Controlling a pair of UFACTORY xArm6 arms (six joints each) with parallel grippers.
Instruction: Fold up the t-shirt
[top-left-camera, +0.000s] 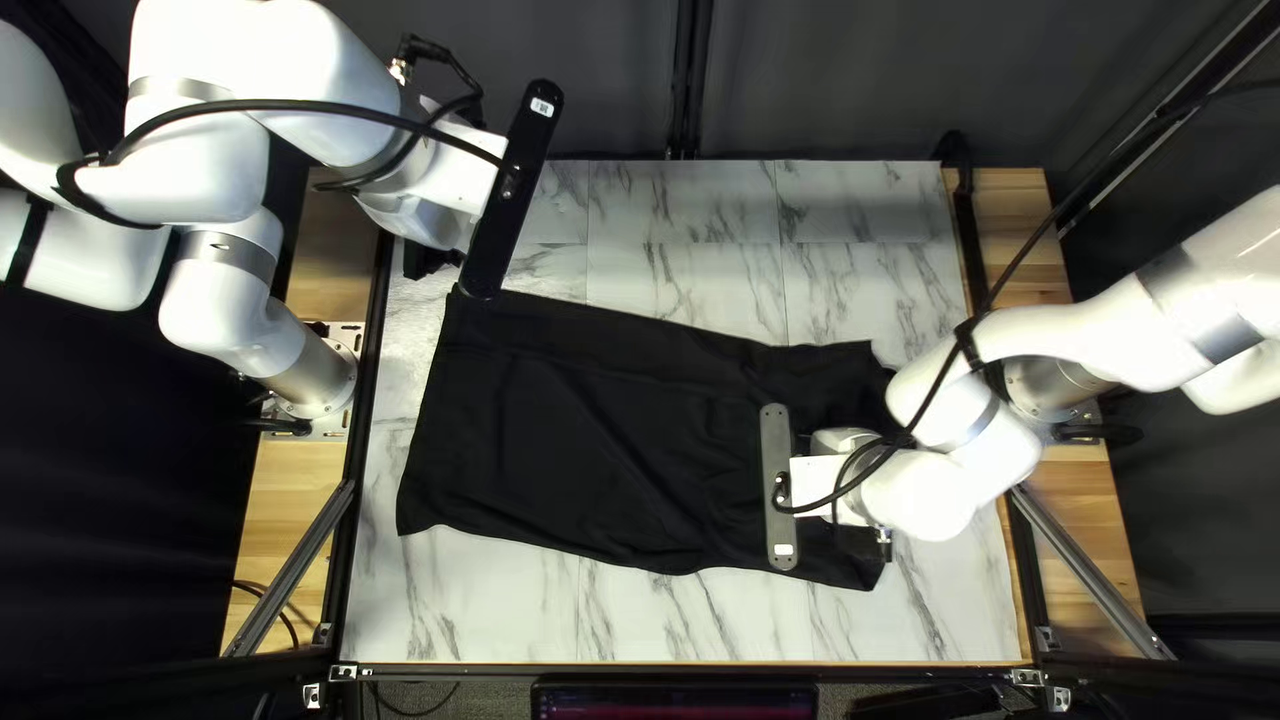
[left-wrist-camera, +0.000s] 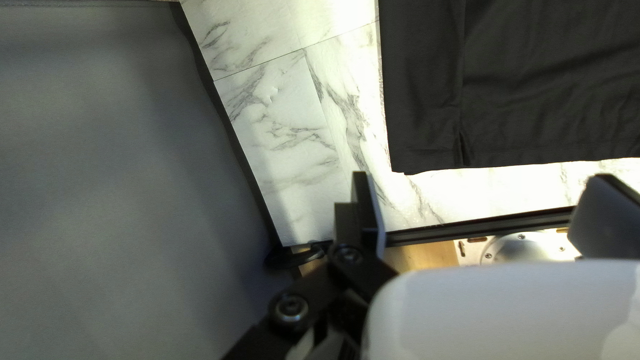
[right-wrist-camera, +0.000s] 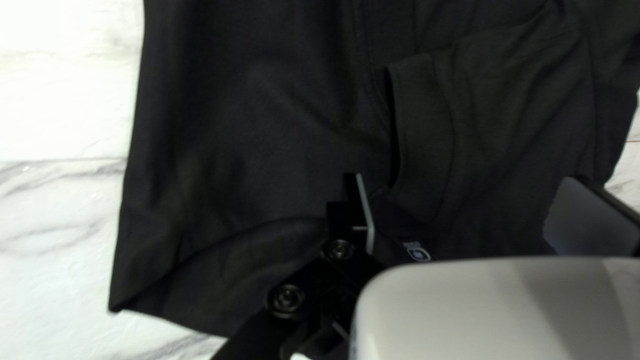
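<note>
The black T-shirt [top-left-camera: 587, 427] stretches lengthwise, hem [top-left-camera: 430, 416] just past nine o'clock, sleeves just past three; left gripper [top-left-camera: 430, 259] and right gripper [top-left-camera: 867, 539] both gape.

Left arm [top-left-camera: 200, 167] rising from nine o'clock, left gripper [top-left-camera: 430, 259] hanging at ten, fingers standing apart. Right arm [top-left-camera: 934, 491] leaning in from three, right gripper [top-left-camera: 860, 540] hovering near four, fingers parting wide.

Looks like a robotics lab, judging by the glossy white jointed left arm [top-left-camera: 214, 167] and matching right arm [top-left-camera: 1120, 327] beside a grey-veined, marble-patterned surface [top-left-camera: 467, 614]. Also has black metal framing [top-left-camera: 827, 672], dark hanging curtains [top-left-camera: 854, 80] and a flat black screen [top-left-camera: 667, 702].
</note>
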